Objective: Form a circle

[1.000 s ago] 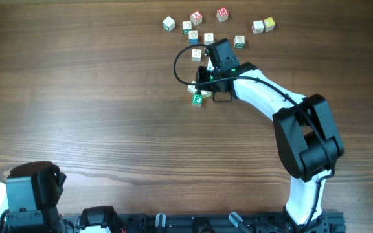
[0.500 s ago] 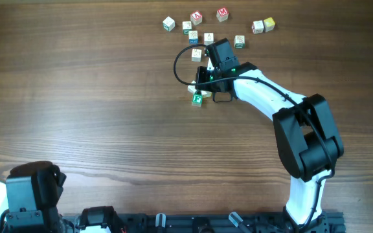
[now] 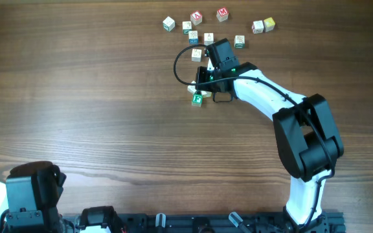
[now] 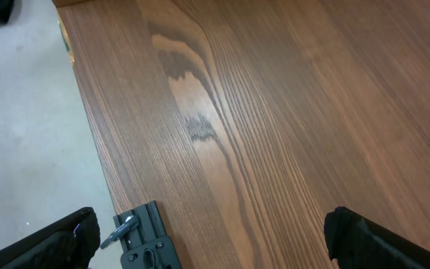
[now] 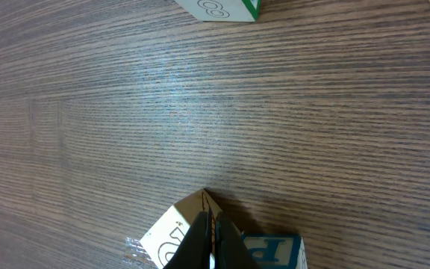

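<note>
At the table's (image 3: 96,110) near-left corner your left hand (image 4: 215,250) hangs spread above the wood. Past mid-table, your right hand (image 5: 210,233) is pressed together at the circle (image 3: 198,95) and covers part of it from overhead. Only its wrist view shows the tips at the corner of a pale P cube (image 5: 163,235). Scattered cubes (image 3: 197,17) lie near the far edge.

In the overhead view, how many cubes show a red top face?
2. One red-topped cube lies near the far edge of the table; the other red-topped cube lies to its right. The right arm may hide more.
</note>
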Motion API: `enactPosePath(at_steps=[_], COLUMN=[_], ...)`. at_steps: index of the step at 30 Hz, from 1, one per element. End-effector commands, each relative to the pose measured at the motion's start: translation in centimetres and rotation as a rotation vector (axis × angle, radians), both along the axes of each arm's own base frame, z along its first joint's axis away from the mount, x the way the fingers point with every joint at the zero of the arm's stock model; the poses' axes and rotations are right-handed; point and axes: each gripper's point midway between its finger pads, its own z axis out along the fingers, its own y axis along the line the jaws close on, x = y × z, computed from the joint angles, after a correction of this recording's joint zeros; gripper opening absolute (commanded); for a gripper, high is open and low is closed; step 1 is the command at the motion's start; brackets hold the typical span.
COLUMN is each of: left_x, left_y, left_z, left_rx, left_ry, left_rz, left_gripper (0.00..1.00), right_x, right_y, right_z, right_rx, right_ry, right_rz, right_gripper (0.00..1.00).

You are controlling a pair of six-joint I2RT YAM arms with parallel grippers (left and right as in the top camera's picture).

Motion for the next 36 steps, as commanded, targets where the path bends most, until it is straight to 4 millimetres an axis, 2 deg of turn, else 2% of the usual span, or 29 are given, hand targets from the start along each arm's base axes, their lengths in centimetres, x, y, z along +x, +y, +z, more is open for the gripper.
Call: enactPosePath(at_steps=[1,16,20,25,28,31,36], left_x=[-0.1,-0.1,-0.1,-0.1,-0.1,-0.1,-0.1], left_y=[0.1,0.1,0.1,0.1,0.1,0.1,0.1], left_z=[0.0,0.0,0.0,0.0,0.0,0.0,0.0], left_rx=[-0.002,-0.002,-0.002,-0.002,-0.002,-0.002,-0.002], left_ry=[-0.011,-0.011,-0.011,-0.011,-0.011,-0.011,-0.011], left_rz=[0.017,0.017,0.017,0.017,0.017,0.017,0.017], left_gripper=[1.0,1.0,1.0,1.0,1.0,1.0,1.0], right_x=[0.0,0.1,1.3,3.8,4.1,3.5,1.1], right_y=[0.5,0.6,0.4,-0.9,-1.6,-2.1,-3.4], right_z=[-0.6,-0.5,0.1,2.6,4.7,7.6,13.6], right_rx=[0.008,0.014,0.009,-0.003,-0.02,-0.034,-0.053], right_ry=[0.016,0.014,-0.037,-0.11,-0.138,-0.176,-0.233], right_rz=[0.014,0.017,-0.003,-0.006,0.018,0.036,0.053], right_gripper=[0.05,0.05,0.05,0.05,0.05,0.05,0.05])
